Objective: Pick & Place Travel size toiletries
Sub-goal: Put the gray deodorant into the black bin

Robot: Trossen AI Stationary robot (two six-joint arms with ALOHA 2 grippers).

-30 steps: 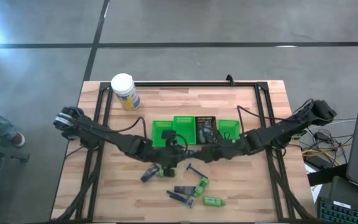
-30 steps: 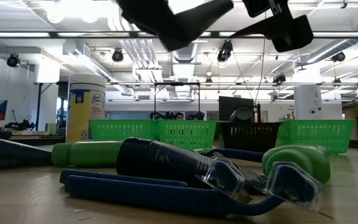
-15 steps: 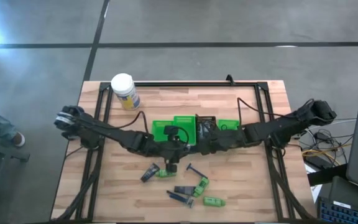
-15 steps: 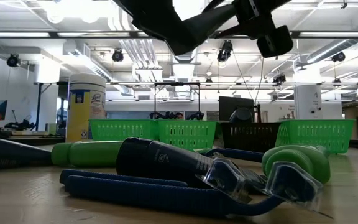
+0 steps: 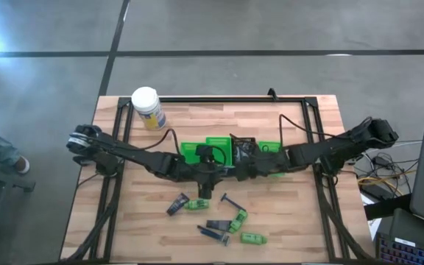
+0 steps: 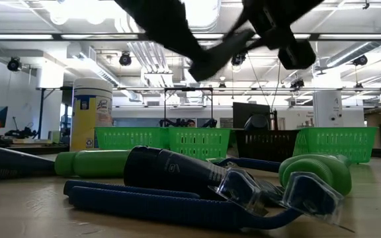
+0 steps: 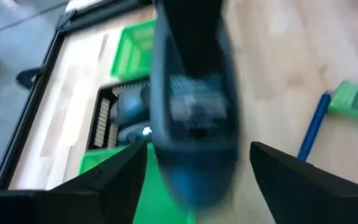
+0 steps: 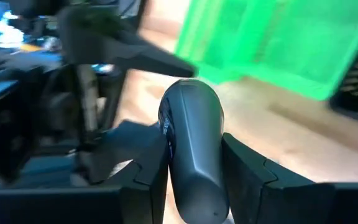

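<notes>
Left to right in the high view: white canister [image 5: 146, 107] stood at the back-left of the table [image 5: 300, 221], not part of the job.

Left gripper [image 5: 204, 190] hung over the table just in front of the green bins [image 5: 191, 153]. Its wrist view showed a dark grey tube [image 7: 194, 112] between the fingers [image 7: 114, 176], which were opening to release it.

Right gripper [image 5: 235, 171] sat at the front edge of the bin row, near the dark bin [image 5: 243, 146]. Its fingers [image 8: 145, 174] were closed around the same dark grey tube [image 8: 191, 149].

Step, as I read it: only the right arm was in the carry phase, with an item just handed over by the left, lifted and close to the bins. Next move calls for positioning over the right bin, clearing the rim, then opening. The grippers were near each other, so collision is the risk.

Count, high view:
- bins: three green plus one dark, in a row
- loose toiletries in front: about six
 - dark tube [image 5: 177, 205] with a green bottle [image 5: 191, 204] touching it
 - blue razor [image 5: 229, 199]
 - green bottles [image 5: 238, 218] and [image 5: 252, 238]
 - dark tube [image 5: 216, 224]
 - blue razor [image 5: 213, 234]
- exact count is uncertain; they overlap.
- canister: one
</notes>
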